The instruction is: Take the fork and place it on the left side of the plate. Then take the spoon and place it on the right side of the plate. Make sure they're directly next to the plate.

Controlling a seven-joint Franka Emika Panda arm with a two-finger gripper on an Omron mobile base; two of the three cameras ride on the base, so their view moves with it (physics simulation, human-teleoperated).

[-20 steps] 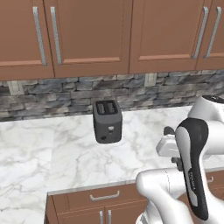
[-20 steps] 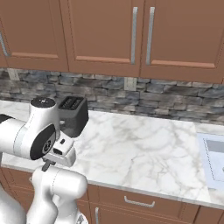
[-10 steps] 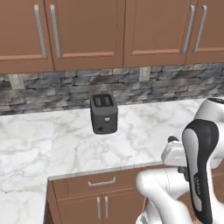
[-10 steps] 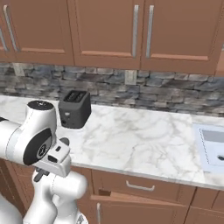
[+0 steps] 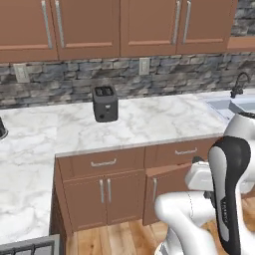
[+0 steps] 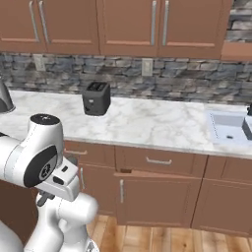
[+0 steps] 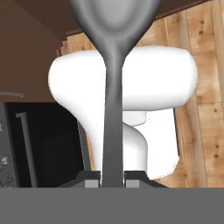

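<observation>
In the claw [image 7: 112, 183], the spoon [image 7: 113, 70]

Black toaster [image 5: 105, 103] on the marble counter [image 5: 149, 119], sink [image 6: 229, 126] well apart, wood cabinets [image 6: 147, 184] below.

White-veined marble countertop [image 5: 149, 119] runs beneath brown wooden upper cabinets [image 5: 114, 25] with slim metal handles. Grey stacked-stone backsplash [image 6: 187, 81] carries a pale wall outlet [image 5: 144, 65]. Black two-slot toaster [image 5: 105, 103] stands at eleven o'clock (upright). Pale recessed sink [image 6: 231, 127] at three o'clock. Plank wood floor [image 6: 147, 236] below base cabinets [image 6: 157, 189].
</observation>
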